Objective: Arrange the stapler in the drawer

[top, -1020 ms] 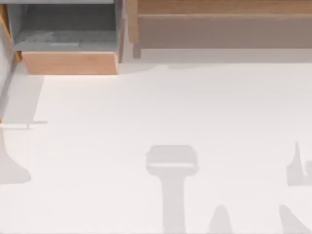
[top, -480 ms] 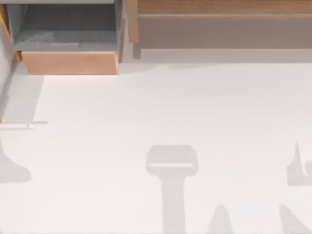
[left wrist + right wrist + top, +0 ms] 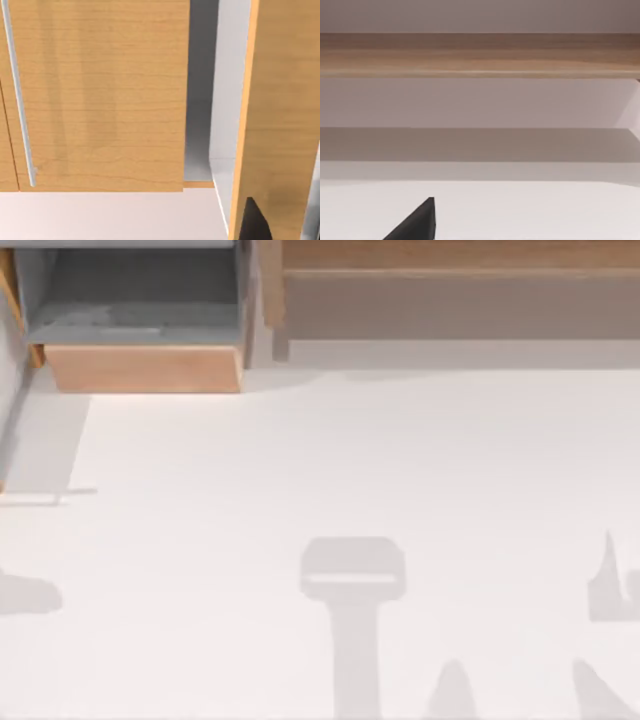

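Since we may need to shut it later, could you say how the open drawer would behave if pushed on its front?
The drawer looks like a rigid box, so it should slide straight in. Its flat tan front suggests an even push, unlikely to tip.

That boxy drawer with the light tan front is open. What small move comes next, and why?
Probably ease the left gripper forward against the jutting light wooden panel it sits close to, pushing it in toward the cabinet. The boxy grey drawer with its tan front already stands pulled out, so opening looks done. The right gripper idles facing the brown wooden shelf.
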Tool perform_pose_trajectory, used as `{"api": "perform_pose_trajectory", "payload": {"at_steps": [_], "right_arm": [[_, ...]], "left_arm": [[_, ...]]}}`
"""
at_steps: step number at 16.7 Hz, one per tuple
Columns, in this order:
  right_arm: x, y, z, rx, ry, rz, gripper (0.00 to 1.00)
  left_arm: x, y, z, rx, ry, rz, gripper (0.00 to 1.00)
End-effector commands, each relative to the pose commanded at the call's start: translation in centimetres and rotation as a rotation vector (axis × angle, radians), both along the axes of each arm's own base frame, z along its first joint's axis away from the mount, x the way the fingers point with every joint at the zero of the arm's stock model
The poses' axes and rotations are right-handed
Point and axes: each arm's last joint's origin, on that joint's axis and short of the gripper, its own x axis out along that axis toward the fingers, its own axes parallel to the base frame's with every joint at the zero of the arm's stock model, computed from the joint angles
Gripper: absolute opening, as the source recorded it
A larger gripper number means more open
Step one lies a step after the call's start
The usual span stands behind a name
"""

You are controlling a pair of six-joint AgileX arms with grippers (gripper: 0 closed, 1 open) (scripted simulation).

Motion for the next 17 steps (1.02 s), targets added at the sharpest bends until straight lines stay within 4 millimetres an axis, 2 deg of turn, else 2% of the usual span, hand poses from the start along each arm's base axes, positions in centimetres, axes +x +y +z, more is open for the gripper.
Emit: {"api": "perform_pose_trajectory", "payload": {"at_steps": [10, 12, 17], "right_arm": [[0.0, 0.0, 0.0, 0.0, 0.0, 0.0, 1.0], [0.0, 0.0, 0.0, 0.0, 0.0, 0.0, 1.0], [0.0, 0.0, 0.0, 0.0, 0.0, 0.0, 1.0]], "left_arm": [[0.0, 0.0, -0.4, -0.017, 0.017, 0.001, 0.0], [1.0, 0.0, -0.5, -0.018, 0.019, -0.002, 0.0], [5.2, 0.0, -0.4, -0.017, 0.017, 0.001, 0.0]]}}
